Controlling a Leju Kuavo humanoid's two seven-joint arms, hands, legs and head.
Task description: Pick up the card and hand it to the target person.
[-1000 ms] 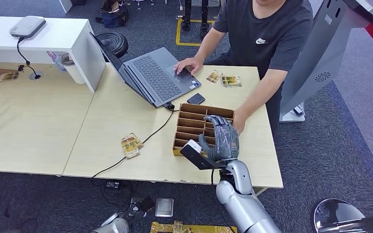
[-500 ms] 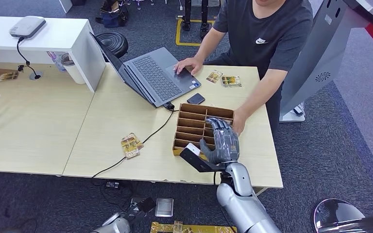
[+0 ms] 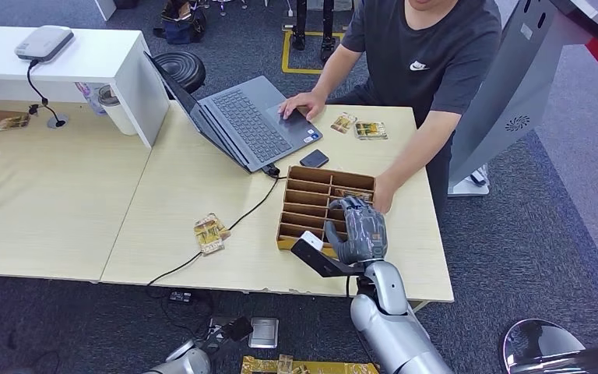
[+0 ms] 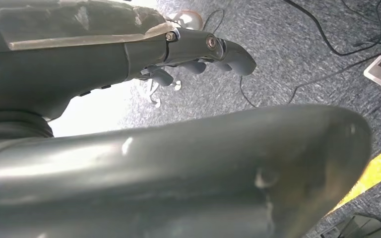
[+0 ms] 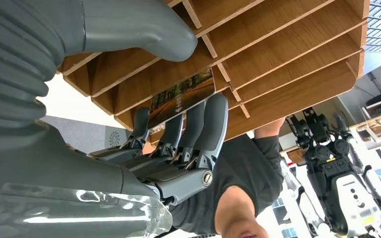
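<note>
- Grey right hand (image 3: 356,231) reaches into brown wooden slotted organiser box (image 3: 311,199) on pale wooden table (image 3: 195,167)
- Person's hand (image 3: 381,195) steadies the box's far side

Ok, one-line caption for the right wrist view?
Right hand reaching into the wooden slotted box, fingers against a printed card.

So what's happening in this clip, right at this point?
The robot's right hand is reaching into a wooden slotted organizer on the table. In the right wrist view its fingers lie against a picture card sitting in one slot; the card is not lifted yet. A person across the table steadies the organizer with one hand and rests the other on a laptop. The left hand hangs above the floor.
</note>
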